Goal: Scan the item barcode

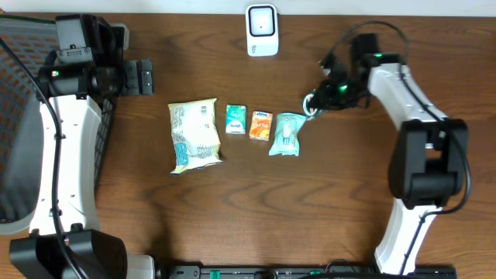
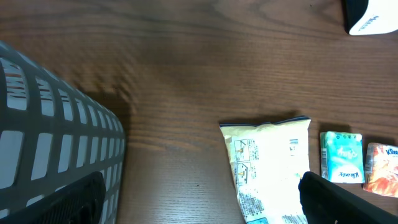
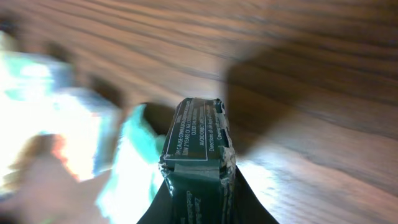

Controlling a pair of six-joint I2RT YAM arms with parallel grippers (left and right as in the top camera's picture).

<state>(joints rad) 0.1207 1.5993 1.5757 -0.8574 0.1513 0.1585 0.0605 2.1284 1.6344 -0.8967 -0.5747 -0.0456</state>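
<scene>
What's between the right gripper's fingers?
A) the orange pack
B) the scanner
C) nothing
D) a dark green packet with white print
D: the right wrist view shows the dark green packet pinched in the right gripper; the orange pack lies in the row and the scanner stands apart.

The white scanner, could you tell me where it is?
Overhead view: the white scanner stands at the far edge of the table, near centre, beyond the small teal packet and orange packet.
</scene>
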